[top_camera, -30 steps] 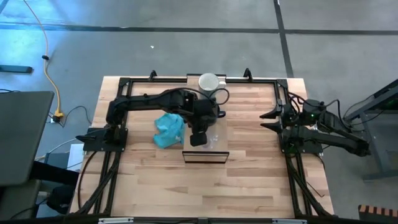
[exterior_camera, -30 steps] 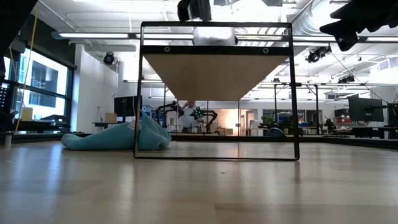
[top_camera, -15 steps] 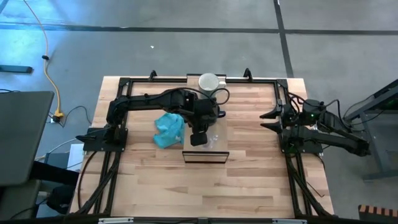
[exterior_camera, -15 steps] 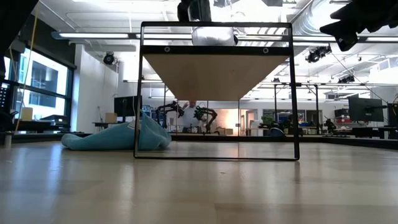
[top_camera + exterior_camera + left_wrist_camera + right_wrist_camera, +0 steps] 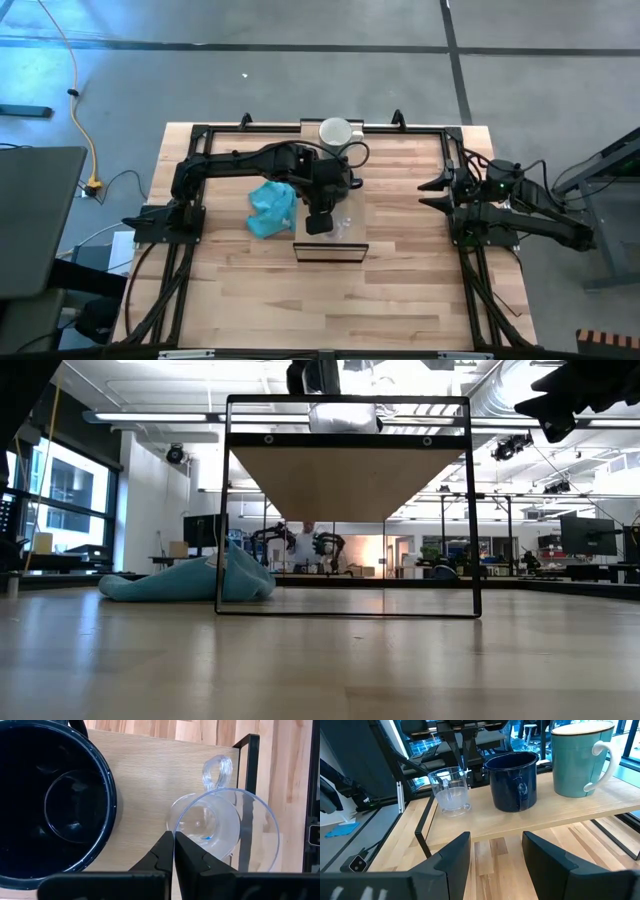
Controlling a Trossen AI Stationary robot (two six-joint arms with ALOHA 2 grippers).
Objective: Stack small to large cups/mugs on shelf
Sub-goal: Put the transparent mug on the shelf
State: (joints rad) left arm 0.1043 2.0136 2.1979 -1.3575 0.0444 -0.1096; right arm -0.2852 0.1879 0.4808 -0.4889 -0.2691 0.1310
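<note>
A light wood shelf [image 5: 356, 204] on a black frame stands mid-table. On it stand a large teal mug [image 5: 580, 760] at the far end [image 5: 336, 131], a dark mug [image 5: 55, 805] in the middle, and a clear glass cup [image 5: 220, 832] at the near end. My left gripper [image 5: 174, 836] is above the shelf between the dark mug and the glass cup, shut on the glass cup's rim. My right gripper [image 5: 495, 860] is open and empty at the table's right side [image 5: 440, 190], level with the shelf. My left gripper pinches the glass cup's rim [image 5: 174, 826] on the side facing the dark mug, one finger inside the cup and one outside. The fingers [image 5: 462, 767] point down from above. The cup stands upright with its base on the shelf, its handle [image 5: 216, 770] pointing away from the fingers.
A teal cloth [image 5: 272, 208] lies crumpled on the table just left of the shelf. The shelf's black frame legs [image 5: 470, 510] stand on the tabletop. Black rails [image 5: 190, 180] border the table's left, right and far sides.
</note>
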